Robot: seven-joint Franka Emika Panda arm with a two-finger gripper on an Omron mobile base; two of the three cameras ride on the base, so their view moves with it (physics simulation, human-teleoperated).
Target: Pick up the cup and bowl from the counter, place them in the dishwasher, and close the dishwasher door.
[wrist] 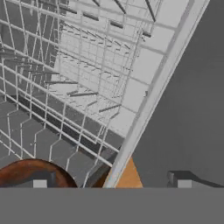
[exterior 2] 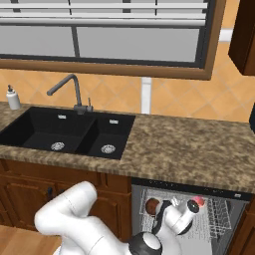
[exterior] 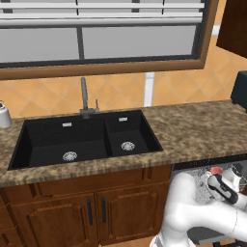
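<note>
My jaws (wrist: 112, 183) stand released over the dishwasher's wire rack (wrist: 74, 83), the fingertips (wrist: 40, 183) low in the hand view. A brown rounded vessel (wrist: 26, 175), cup or bowl I cannot tell, sits at lower left, just at my left fingertip, inside the rack.

Even, bright, soft, low-resolution render.
</note>
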